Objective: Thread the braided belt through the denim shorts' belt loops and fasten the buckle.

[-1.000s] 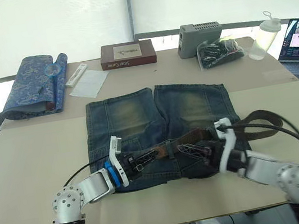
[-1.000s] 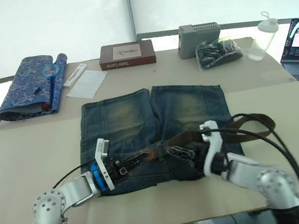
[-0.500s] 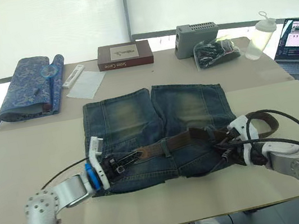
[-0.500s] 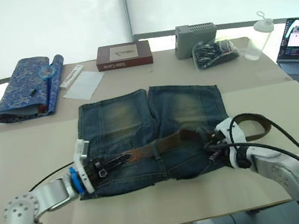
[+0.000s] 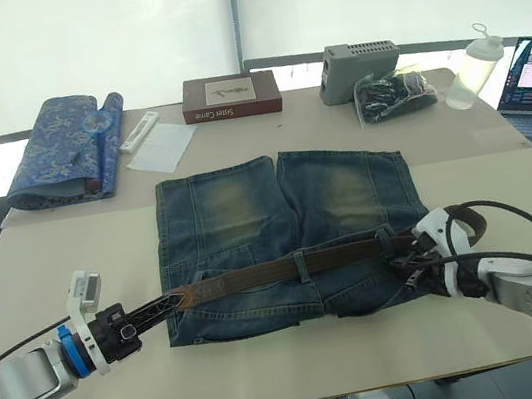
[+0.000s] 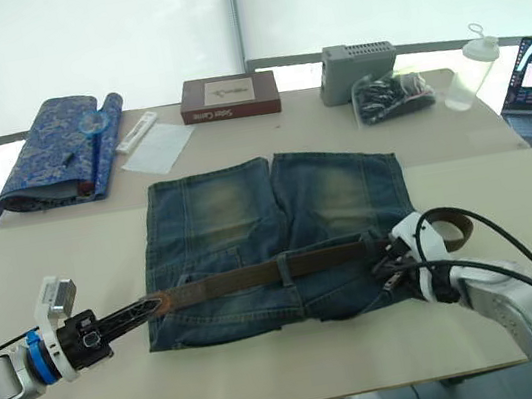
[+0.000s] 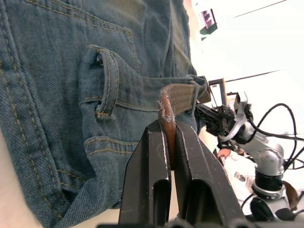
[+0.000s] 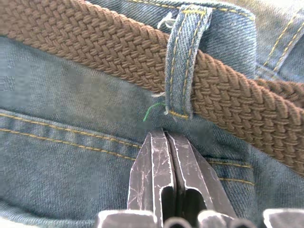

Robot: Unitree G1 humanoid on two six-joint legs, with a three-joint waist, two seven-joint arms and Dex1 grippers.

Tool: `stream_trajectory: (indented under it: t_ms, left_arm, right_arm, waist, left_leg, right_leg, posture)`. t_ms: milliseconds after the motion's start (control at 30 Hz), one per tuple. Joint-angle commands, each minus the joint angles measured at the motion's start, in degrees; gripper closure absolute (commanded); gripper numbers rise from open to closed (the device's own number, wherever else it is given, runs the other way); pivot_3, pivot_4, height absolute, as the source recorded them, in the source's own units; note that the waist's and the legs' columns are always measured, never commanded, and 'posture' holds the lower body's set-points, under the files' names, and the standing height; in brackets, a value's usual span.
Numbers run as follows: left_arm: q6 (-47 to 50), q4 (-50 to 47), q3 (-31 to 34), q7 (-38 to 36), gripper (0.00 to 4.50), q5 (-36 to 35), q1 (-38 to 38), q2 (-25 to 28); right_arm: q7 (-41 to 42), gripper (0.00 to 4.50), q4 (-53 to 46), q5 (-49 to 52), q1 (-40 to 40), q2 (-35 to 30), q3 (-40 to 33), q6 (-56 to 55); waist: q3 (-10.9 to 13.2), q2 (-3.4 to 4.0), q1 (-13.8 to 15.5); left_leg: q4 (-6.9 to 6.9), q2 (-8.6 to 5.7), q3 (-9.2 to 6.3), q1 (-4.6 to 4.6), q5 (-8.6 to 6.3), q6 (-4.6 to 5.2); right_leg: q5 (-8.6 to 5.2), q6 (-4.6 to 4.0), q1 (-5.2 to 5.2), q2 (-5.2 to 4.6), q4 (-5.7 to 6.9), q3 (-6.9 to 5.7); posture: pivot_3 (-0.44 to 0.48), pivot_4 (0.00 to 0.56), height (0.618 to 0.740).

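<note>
On a beige table, the denim shorts lie flat with the braided belt running across the waistband. The left gripper, just off the shorts' left edge, is clamped on the belt's leather tip. The right gripper, fingers pressed together and empty, rests on the denim just below one of the belt loops, which the belt passes under.

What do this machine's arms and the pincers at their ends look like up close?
Both arms are silver-grey metal tubes with rounded joints and black cables trailing off them. The left end effector has a blue ring and a white block at its wrist; the right end effector has a white bracket. Each ends in two flat black fingers, scuffed.
</note>
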Motion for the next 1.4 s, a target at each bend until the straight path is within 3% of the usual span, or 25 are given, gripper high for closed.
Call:
stream_trajectory:
  t_ms: [33,133,233,400,633,733,967,1167,1400]
  left_arm:
    - [-0.91,0.00,-0.50,-2.80,4.50,1.93,-0.97,-1.44]
    - [-1.41,0.24,-1.43,-4.82,4.50,4.52,-1.87,-2.89]
    - [-1.65,0.94,-1.89,-8.10,4.50,8.02,-2.80,-3.44]
    - [-2.12,1.51,-2.71,-17.05,4.50,15.75,-2.24,-2.35]
    - [-3.14,2.93,-3.89,-25.97,4.50,24.39,-2.09,-2.64]
    - [-3.84,3.95,-4.76,-28.45,4.50,27.46,-3.05,-3.27]
    - [-4.62,4.84,-5.80,-32.23,4.50,31.11,-4.44,-4.86]
    - [-3.23,3.16,-7.75,-29.37,4.50,30.72,-9.14,-11.06]
    - [-2.01,1.45,-9.74,-24.57,4.50,30.05,-12.34,-19.24]
  right_arm:
    - [8.57,3.60,-7.28,13.44,1.27,0.02,-5.89,3.37]
    - [2.74,2.54,-6.39,8.30,0.08,1.92,-5.12,1.48]
    - [3.76,2.54,-5.97,3.30,1.95,-1.07,-4.81,-0.07]
    - [0.61,1.16,-7.46,0.32,4.70,-4.70,-10.19,2.73]
    - [-1.83,1.16,-4.30,-4.59,3.98,-5.04,-5.53,5.02]
    - [-1.15,1.98,-2.58,-5.46,2.29,-4.04,-3.66,4.68]
    - [-3.15,4.38,3.55,-12.26,1.43,-4.31,-5.47,0.72]
    - [-8.71,4.44,11.30,-20.50,2.02,-4.77,-8.00,-4.37]
    - [-14.87,4.44,10.83,-27.15,3.37,-2.43,-8.18,-7.14]
  waist:
    - [0.03,0.06,0.02]
    - [0.03,0.04,-0.37]
    - [0.04,0.05,-0.40]
    - [0.05,0.06,-0.11]
    - [0.04,0.05,-0.32]
    - [0.04,0.05,-0.46]
    - [0.03,0.03,-0.69]
    - [0.03,0.04,0.28]
    - [0.03,0.04,0.82]
  left_leg:
    - [-0.05,0.01,0.00,0.02,0.04,-0.07]
    - [-0.10,0.12,-0.04,0.07,0.15,-0.24]
    - [-0.10,0.07,-0.05,0.01,0.15,-0.28]
    - [-0.06,0.02,-0.02,0.02,0.14,-0.26]
    - [-0.06,0.08,-0.03,0.16,0.16,-0.28]
    - [-0.06,0.08,-0.03,0.26,0.16,-0.29]
    - [-0.05,0.07,-0.04,0.33,0.16,-0.28]
    - [0.03,-0.03,-0.04,0.47,0.17,-0.28]
    - [0.11,-0.10,-0.06,0.58,0.18,-0.25]
  right_leg:
    - [0.01,-0.02,-0.07,0.01,0.02,-0.02]
    - [0.01,-0.06,0.08,0.16,0.08,-0.07]
    - [0.01,-0.07,0.05,0.16,0.05,-0.13]
    - [0.03,-0.07,-0.10,0.07,0.03,-0.16]
    - [0.10,-0.18,-0.09,0.06,0.03,-0.23]
    - [0.10,-0.18,-0.03,0.06,0.04,-0.22]
    - [0.11,-0.18,0.10,0.06,0.03,-0.26]
    - [0.12,-0.15,0.39,-0.16,0.00,-0.38]
    - [0.16,-0.08,0.65,-0.30,0.00,-0.48]
  posture:
    - [0.000,0.150,0.709]
    - [0.000,0.150,0.709]
    - [0.000,0.150,0.709]
    - [0.000,0.150,0.709]
    - [0.000,0.150,0.709]
    - [0.000,0.150,0.709]
    - [0.000,0.150,0.709]
    - [0.000,0.150,0.709]
    - [0.000,0.150,0.709]
